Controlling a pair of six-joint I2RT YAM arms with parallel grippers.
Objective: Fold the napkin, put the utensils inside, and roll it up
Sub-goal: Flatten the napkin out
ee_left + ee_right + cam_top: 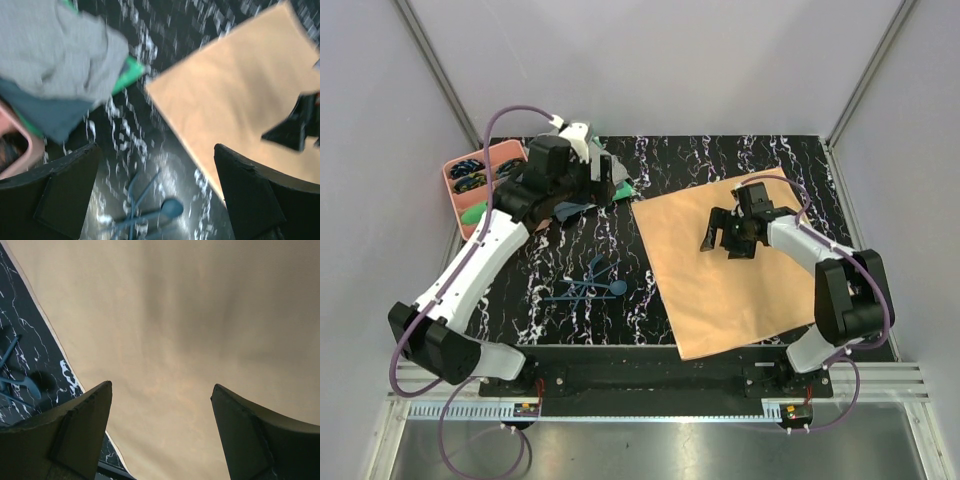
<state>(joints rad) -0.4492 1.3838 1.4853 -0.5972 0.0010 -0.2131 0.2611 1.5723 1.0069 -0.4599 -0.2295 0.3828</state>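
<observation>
Peach napkin [720,300] lies flat, my left tool [155,150] and right tool [161,386] gape empty; folding, I judge, needs an edge pinched.

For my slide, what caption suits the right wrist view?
Open right pincer above the flat peach napkin, blue utensils on the dark table at left.

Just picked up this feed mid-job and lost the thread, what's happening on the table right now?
The napkin lies spread flat on the right of the table. The right gripper hovers over it, fingers open, holding nothing. The utensils sit in a loose pile left of the napkin, untouched. The left gripper, also open and empty, is up by the grey cloth at the far left.
</observation>
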